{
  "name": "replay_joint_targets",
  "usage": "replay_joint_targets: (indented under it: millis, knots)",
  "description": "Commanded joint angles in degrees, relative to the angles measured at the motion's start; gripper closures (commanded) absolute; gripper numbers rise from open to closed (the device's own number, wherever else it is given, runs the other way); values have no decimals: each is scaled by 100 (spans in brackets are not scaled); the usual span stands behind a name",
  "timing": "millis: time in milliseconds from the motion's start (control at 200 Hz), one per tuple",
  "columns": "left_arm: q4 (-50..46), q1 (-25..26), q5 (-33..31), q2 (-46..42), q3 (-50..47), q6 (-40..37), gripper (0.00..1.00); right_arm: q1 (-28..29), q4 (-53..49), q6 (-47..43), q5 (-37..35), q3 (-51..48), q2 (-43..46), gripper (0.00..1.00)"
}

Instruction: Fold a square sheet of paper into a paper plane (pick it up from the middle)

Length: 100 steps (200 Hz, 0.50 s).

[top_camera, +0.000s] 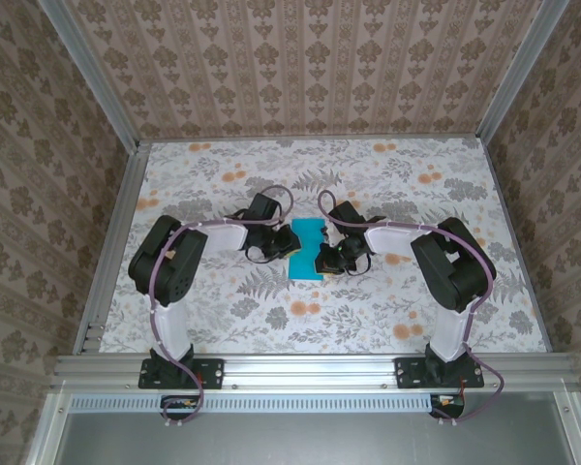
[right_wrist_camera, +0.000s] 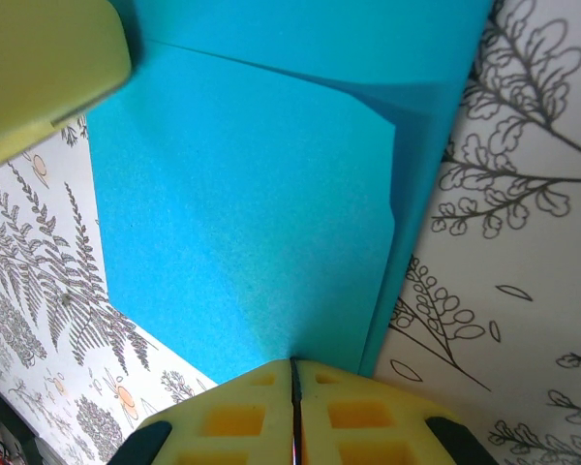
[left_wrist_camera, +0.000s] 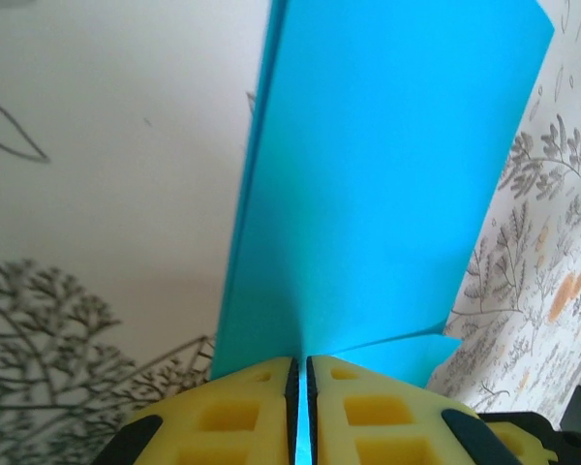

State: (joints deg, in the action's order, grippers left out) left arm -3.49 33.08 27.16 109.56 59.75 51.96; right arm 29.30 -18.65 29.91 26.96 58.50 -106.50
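Observation:
The square sheet of paper (top_camera: 307, 248) is bright turquoise and partly folded, with a flap and crease showing across it (right_wrist_camera: 271, 194). It sits at mid-table between both arms. My left gripper (top_camera: 287, 250) is slightly open and opening at the sheet's left edge, and a blue sliver of paper runs between its yellow fingertips (left_wrist_camera: 301, 364); the sheet (left_wrist_camera: 387, 174) rises away from them. My right gripper (top_camera: 326, 260) is shut on the opposite edge, where the paper runs in under its closed tips (right_wrist_camera: 293, 366). One yellow finger (right_wrist_camera: 39, 77) of the left gripper shows at the upper left of the right wrist view.
The floral tabletop (top_camera: 232, 310) stretches on all sides of the paper. Patterned walls and aluminium rails (top_camera: 116, 223) close in the table at the left, right and back. Both arms reach inward from their bases at the near edge.

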Motion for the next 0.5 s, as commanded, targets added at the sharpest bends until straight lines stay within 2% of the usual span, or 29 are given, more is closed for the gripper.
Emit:
replay_joint_targets:
  millis: [0,245,335,495]
  knots:
    - [-523,-187,-489,211,179,-352,85,-3,-741,-114,-1007,-291,-292,90]
    - [-740,-367,-505,125,276,-585,84,-3,-721,-108,-991,-236,-258,90]
    - [-1100,-373,-741,-68,455,-834,82,-3,-672,-100,-892,-206,-225,90]
    - [-1154,-297,-694,-449,504,-978,81,-3,-536,-71,-605,-107,-67,90]
